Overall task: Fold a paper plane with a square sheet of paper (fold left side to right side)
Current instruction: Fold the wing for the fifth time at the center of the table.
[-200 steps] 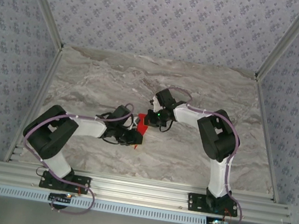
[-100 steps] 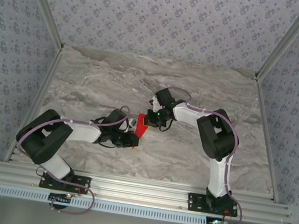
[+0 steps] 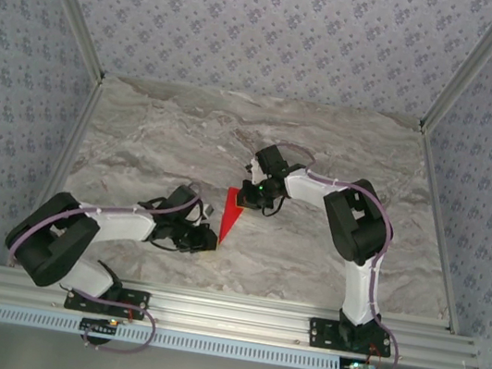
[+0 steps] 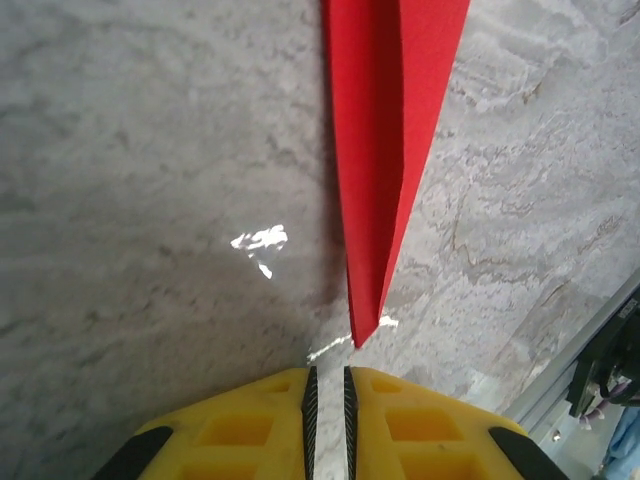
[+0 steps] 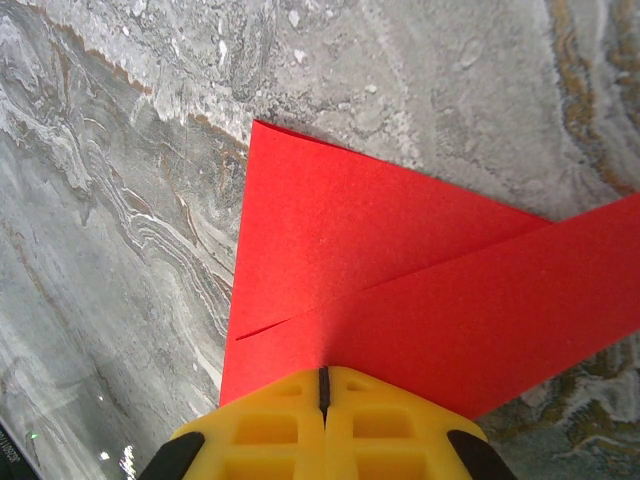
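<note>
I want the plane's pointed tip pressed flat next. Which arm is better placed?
Left. The left gripper, slightly open, sits just short of the paper plane's tip; the right gripper rests at its wide end.

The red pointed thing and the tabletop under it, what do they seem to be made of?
The paper plane looks like thin matte paper: plain bright red, knife-sharp creases, overlapping flaps lying flat, no shine. The table looks like polished grey marble, with swirling veins and a bright glare spot; it could equally be a glossy printed laminate, which the pictures cannot settle.
</note>
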Motion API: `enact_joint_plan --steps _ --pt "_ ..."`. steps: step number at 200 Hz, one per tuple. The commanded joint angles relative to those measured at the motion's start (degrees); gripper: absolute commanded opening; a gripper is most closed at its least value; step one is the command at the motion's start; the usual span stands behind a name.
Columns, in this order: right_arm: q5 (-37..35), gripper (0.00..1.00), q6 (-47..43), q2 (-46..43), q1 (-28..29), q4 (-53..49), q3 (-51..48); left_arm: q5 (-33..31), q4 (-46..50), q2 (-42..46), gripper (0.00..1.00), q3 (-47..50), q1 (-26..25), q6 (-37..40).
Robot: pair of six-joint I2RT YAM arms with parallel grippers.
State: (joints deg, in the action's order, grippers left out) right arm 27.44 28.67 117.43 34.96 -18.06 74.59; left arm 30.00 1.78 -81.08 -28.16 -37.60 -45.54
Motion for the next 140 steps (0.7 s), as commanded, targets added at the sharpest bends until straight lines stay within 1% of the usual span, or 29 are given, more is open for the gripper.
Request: enact_joint_plan --steps 1,33,71,109,125,140 --pt "-5.44 0.02 -1.15 3.96 -0.69 -4.39 -0.5 2.94 3.81 2.07 0.17 -6.38 0.77 1.9" --pt "-5.73 0.02 -1.17 3.95 -0.75 -4.38 -0.63 4.49 3.38 -0.49 0.17 -11.84 0.76 3.48" --pt "-5.7 0.02 -1.35 3.93 -0.68 -4.62 -0.65 4.45 3.39 -9.9 0.17 -17.07 0.77 6.29" --pt "-5.98 0.02 -1.64 3.69 -0.68 -5.05 -0.71 2.96 3.15 -17.08 0.17 -19.37 0.86 7.7" --pt "-6.16 0.02 -1.77 3.6 -0.68 -5.25 -0.75 1.93 3.43 -18.46 0.16 -18.95 0.78 7.79" --pt "-6.31 0.02 -1.89 3.51 -0.69 -5.39 -0.77 -0.47 6.17 -18.85 0.16 -18.69 0.19 8.68"
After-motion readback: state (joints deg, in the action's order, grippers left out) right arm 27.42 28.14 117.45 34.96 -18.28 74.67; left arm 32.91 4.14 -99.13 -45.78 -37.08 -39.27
